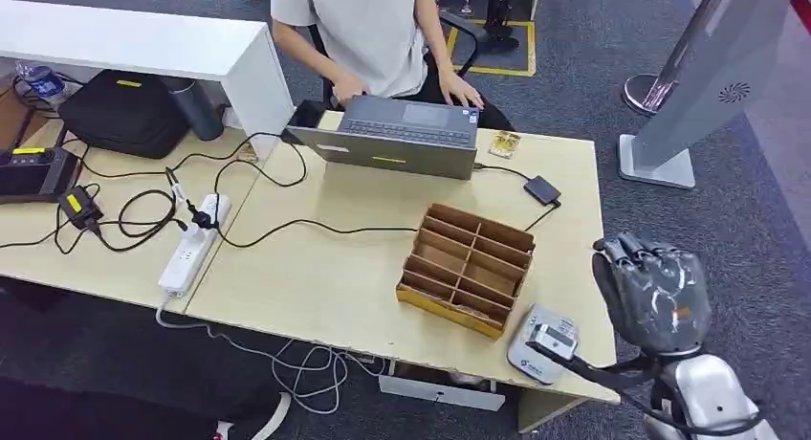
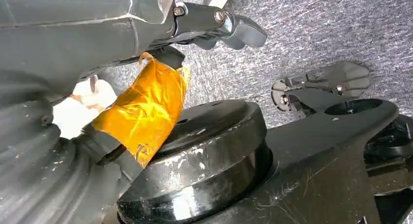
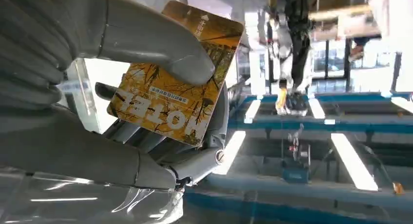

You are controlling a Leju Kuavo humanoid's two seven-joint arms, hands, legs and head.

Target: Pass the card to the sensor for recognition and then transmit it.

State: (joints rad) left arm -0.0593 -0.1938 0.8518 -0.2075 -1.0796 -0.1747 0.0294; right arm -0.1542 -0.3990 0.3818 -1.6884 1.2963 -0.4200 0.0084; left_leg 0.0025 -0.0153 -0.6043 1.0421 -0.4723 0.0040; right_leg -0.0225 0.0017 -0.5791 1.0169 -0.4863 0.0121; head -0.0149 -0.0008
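My right robot hand (image 1: 653, 289) is raised just off the table's (image 1: 316, 277) right edge, beside the sensor (image 1: 541, 342), a small white and grey reader at the near right corner. In the right wrist view my right robot hand (image 3: 122, 112) clamps the card (image 3: 170, 83), an orange-yellow one with printed letters, between the thumb (image 3: 156, 48) on its face and the fingers behind it. The card is up in the air with the hand, not touching the sensor. Just beyond the sensor, further onto the table, sits a brown cardboard divider box (image 1: 467, 266). Beyond that box a person (image 1: 359, 29) sits at a grey laptop (image 1: 402, 139). My left robot hand (image 2: 73, 48) hangs low over the grey floor; I cannot tell whether its fingers are apart or together.
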